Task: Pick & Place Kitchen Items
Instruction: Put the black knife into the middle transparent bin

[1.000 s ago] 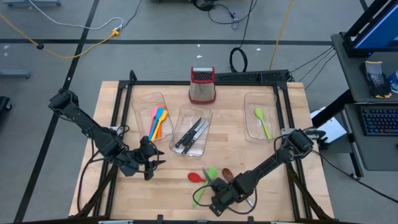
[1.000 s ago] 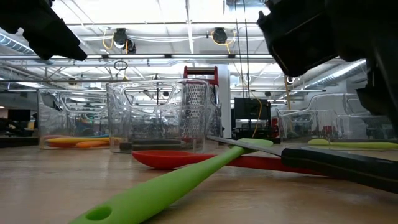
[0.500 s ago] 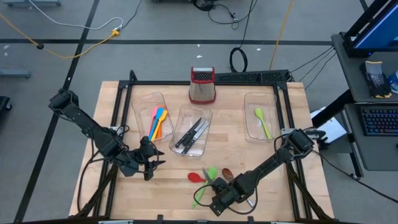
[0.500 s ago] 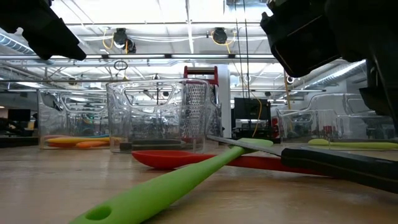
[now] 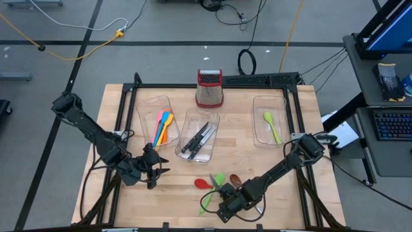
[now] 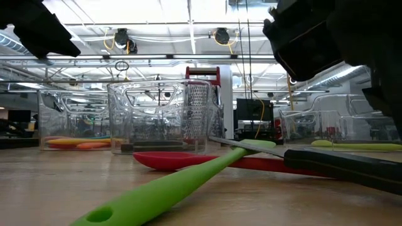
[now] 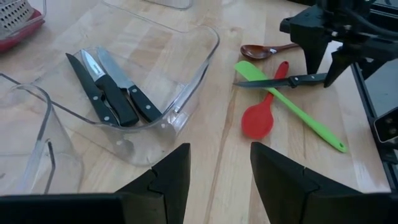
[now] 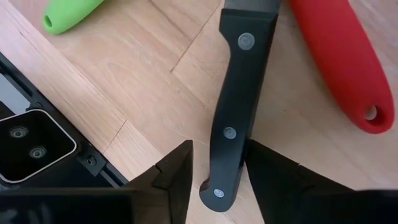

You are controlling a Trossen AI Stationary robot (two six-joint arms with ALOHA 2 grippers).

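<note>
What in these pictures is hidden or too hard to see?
- Knife: right wrist view, blade cut off by the edge.
- Brown spoon: high view, handle partly hidden under the right arm.
- Left bin's utensils: high view, too small to count.
- Right fingers: whether they touch the knife handle is unclear.

Pretty bright, even overhead light on my end, soft shadows; ceiling lights glare, nearby green spatula looks blurry.
</note>
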